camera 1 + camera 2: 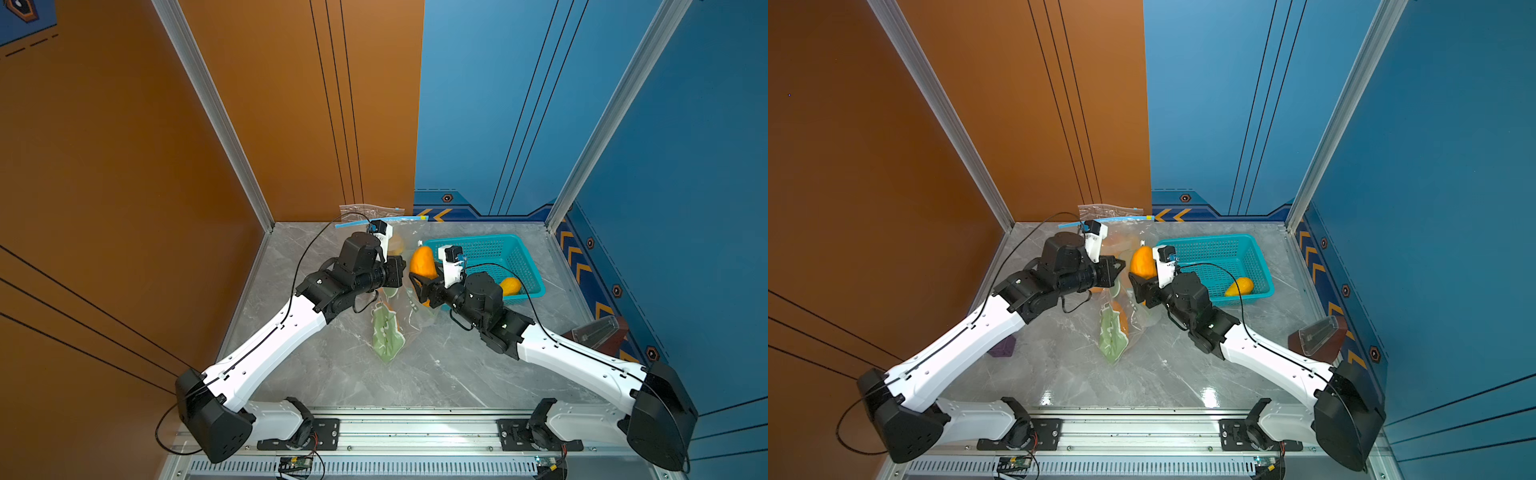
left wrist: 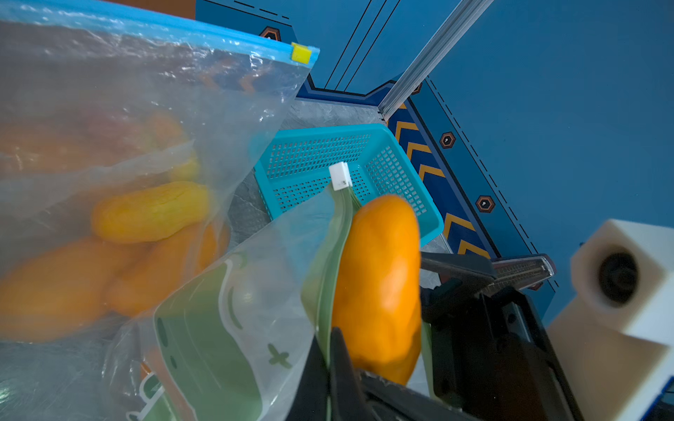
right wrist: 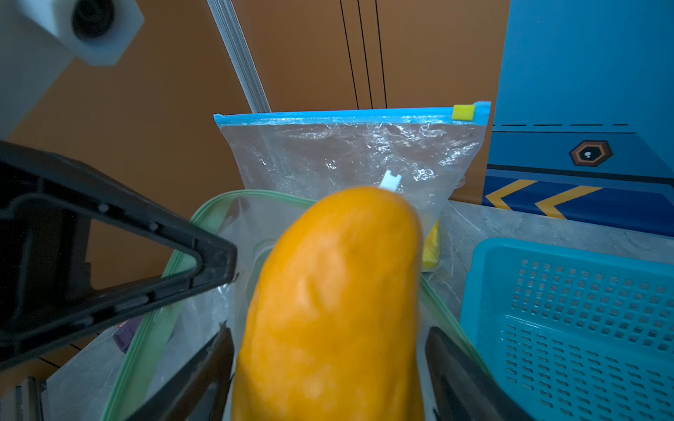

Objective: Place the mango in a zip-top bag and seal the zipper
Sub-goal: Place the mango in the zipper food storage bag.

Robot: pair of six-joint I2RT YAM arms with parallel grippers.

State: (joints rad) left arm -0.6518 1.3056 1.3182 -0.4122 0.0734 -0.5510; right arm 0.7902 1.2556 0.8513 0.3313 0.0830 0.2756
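Blurred, covered
The blurred mango (image 3: 328,273), cropped at its near end, hides much of the zip-top bag (image 3: 240,226); its contact with the right gripper (image 3: 326,330) is unclear. The left arm (image 1: 963,338) covers most of a purple object (image 1: 1003,347).

You're looking at a robot test cell in a lab, not a home or a shop. Aluminium frame posts (image 1: 216,112) box in a small booth. Its walls are printed orange panels (image 1: 104,166) and blue panels (image 1: 685,166) with yellow chevrons (image 3: 492,197), like a staged set. The marble-look bench (image 1: 436,374) ends at an aluminium rail (image 1: 415,432) where two white-and-black arms (image 1: 266,345) are bolted on. Black cables run loose along them, and a bare circuit board (image 1: 295,462) sits by the slotted duct (image 1: 415,467).
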